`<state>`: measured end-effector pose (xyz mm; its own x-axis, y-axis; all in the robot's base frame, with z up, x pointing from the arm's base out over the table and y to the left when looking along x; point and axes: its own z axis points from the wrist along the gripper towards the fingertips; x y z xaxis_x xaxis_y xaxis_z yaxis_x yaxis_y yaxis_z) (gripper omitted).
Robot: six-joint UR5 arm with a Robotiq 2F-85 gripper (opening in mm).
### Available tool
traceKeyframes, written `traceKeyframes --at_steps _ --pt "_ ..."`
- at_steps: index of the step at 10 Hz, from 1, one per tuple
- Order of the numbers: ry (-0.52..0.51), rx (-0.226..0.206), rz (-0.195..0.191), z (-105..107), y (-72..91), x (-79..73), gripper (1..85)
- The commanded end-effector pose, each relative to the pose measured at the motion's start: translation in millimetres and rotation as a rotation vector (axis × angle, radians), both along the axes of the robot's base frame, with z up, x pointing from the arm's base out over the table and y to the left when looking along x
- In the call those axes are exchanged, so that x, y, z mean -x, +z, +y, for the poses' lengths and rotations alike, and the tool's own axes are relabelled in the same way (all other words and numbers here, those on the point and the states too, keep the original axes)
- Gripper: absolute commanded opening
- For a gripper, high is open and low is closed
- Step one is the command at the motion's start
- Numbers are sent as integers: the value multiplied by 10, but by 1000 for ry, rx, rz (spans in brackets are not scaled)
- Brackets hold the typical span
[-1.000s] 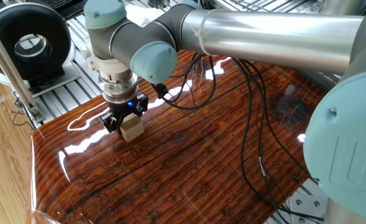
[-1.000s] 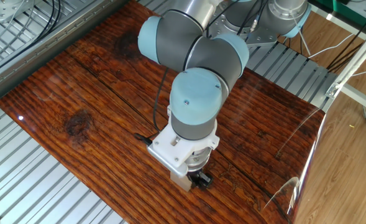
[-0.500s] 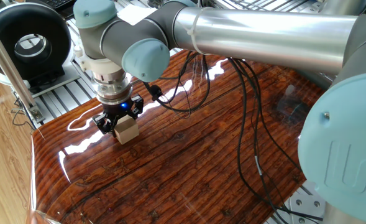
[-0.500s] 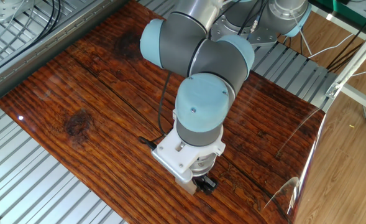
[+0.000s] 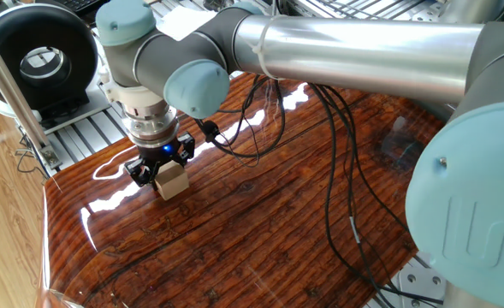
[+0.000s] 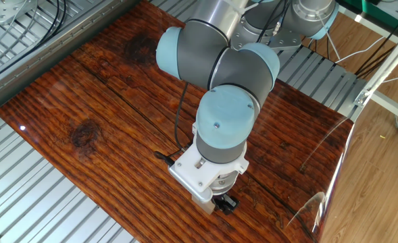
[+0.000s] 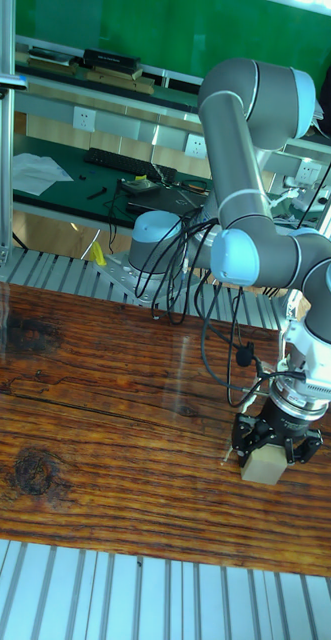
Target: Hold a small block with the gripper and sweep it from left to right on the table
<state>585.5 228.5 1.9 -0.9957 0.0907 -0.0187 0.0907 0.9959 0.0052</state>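
Small block (image 5: 172, 178): pale wooden cube, resting on the table (image 5: 260, 222) near its corner. Surroundings: black cables (image 5: 337, 162) hanging over the board; ribbed aluminium slats (image 6: 30, 196) alongside; black round device (image 5: 38, 60) beyond the edge. Tool (image 5: 159, 164): prongs clamped on the cube's sides.

Small block (image 6: 203, 204) nearly all hidden under wrist in other fixed view; only pale corner shows. Gripper (image 6: 224, 202) mostly covered there too. Surface (image 5: 260, 231) cut off by lower frame edge in one fixed view.
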Motion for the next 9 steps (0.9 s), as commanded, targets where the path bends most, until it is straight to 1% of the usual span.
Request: traceKeyframes --at_steps 1,2,3,4,5,8,9 --pt "-12 -27 17 34 98 30 10" --pt "-14 -33 28 39 131 43 10" --pt "-15 -39 31 41 116 40 10" --pt "-19 -22 23 43 59 30 10" --pt "-23 -21 14 74 10 15 10" --pt "-26 -21 13 108 -15 31 10" --pt "-34 -27 19 156 7 50 10"
